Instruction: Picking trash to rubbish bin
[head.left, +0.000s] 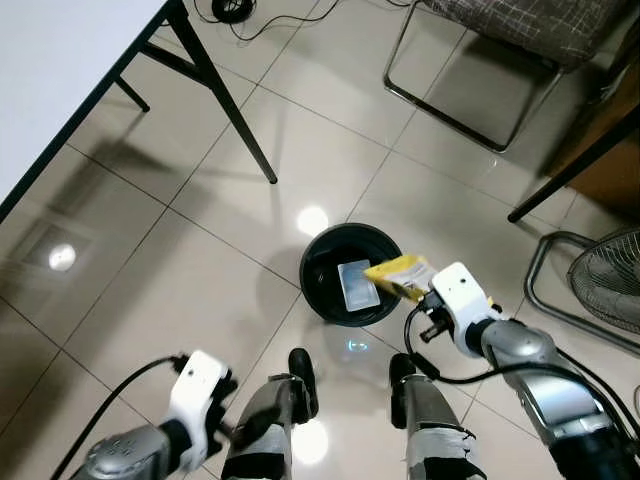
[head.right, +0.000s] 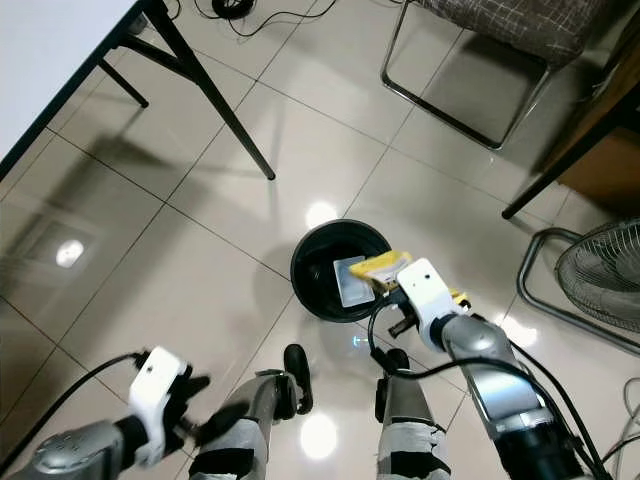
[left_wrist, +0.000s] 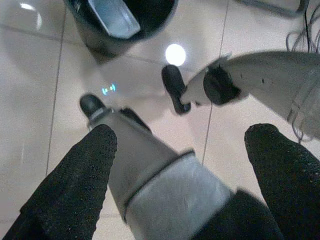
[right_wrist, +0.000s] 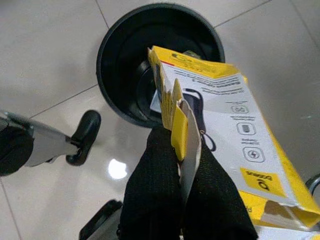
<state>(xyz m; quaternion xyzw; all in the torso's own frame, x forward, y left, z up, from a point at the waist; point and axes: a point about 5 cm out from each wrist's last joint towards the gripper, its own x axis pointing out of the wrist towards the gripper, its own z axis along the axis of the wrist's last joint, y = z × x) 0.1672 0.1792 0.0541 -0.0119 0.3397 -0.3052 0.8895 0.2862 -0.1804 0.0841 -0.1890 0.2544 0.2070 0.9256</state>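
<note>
**Box held over the bin, drop not yet made**

The bin (head.left: 350, 274) stood on the tiled floor just ahead of the robot's feet, and one flat pale packet (head.left: 358, 284) already lay inside it, so part of the job looked done. The right gripper (right_wrist: 182, 150) had its fingers pinched tight on the torn flap of a box (right_wrist: 225, 125), which hung at the bin's near right rim, its far end reaching over the opening. What was left, by my reading, was to ease it further over the bin and let go; no other trash was seen on the floor around the bin.

The box was a flattened yellow and white carton with printed icons, ripped and ragged at its opened end, light and floppy by the look of it.

The left gripper (left_wrist: 180, 150) hung low, well to the left of the bin beside the robot's leg, its fingers spread wide and holding nothing
</note>
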